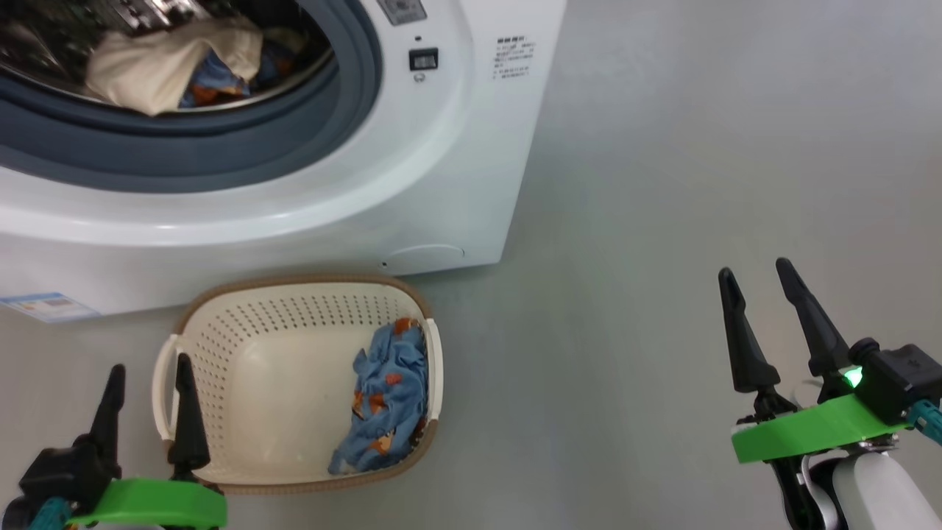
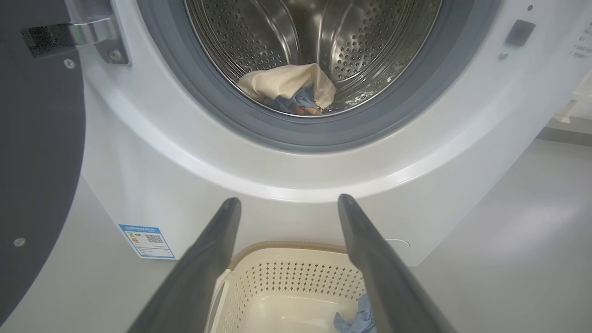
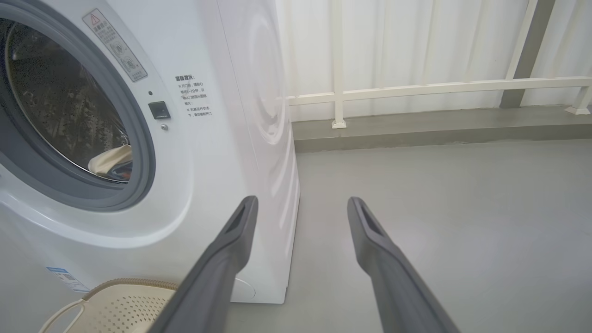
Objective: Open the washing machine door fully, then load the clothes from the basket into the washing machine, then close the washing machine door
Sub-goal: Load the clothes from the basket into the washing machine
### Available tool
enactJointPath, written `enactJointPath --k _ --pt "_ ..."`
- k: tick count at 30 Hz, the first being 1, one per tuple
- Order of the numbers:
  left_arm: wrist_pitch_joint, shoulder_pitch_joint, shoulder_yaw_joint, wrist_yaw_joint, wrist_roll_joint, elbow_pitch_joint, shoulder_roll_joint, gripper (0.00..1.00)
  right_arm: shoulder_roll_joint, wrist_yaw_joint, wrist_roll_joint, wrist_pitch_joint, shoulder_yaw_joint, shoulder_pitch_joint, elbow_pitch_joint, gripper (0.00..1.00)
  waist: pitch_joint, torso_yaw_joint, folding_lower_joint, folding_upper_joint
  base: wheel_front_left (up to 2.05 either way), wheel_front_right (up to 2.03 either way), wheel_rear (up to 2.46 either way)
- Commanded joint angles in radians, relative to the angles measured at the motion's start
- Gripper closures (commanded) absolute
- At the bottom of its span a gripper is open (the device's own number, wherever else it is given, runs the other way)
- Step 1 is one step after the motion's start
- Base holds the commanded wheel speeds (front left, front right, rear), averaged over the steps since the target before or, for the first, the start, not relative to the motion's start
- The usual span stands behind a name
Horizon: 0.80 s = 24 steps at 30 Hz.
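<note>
The left gripper (image 1: pixel 149 364) hangs with its two fingers spread and nothing between them, over the near left corner of the basket (image 1: pixel 309 283); the right gripper (image 1: pixel 753 267) is likewise released and empty, well apart to the right over the bare floor (image 1: pixel 662 184).

The basket sits on the floor just in front of the washing machine (image 1: pixel 441 184); one blue garment (image 1: pixel 386 397) with orange prints is left in it, slumped against the right wall.

The washing machine door (image 2: pixel 37 162) stands swung out to the left on its hinge, so the opening step looks done; a cream and blue bundle (image 1: pixel 176 66) already lies in the drum (image 2: pixel 370 37), so loading is partly done; the last garment and the closing of the door remain.

The remaining garment's long axis runs near to far along the basket wall, its wider end nearest the robot; the basket's own long axis seems to lie across, parallel to the machine front.
</note>
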Motion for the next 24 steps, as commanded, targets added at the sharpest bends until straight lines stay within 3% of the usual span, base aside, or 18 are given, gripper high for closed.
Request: enactJointPath --k 1,24 --pt "-0.005 -0.025 0.021 -0.002 -0.007 -0.002 0.030 0.00 -0.006 0.004 -0.006 -0.008 0.025 -0.024 -0.028 0.00 0.051 -0.020 -0.0001 0.0000 0.00 0.00 0.00" --pt "-0.005 -0.300 -0.297 -0.002 -0.163 0.424 0.144 0.00 0.048 0.004 -0.004 -0.008 0.058 -0.158 -0.036 0.00 0.270 -0.086 -0.0001 0.0000 0.00 0.00 0.00"
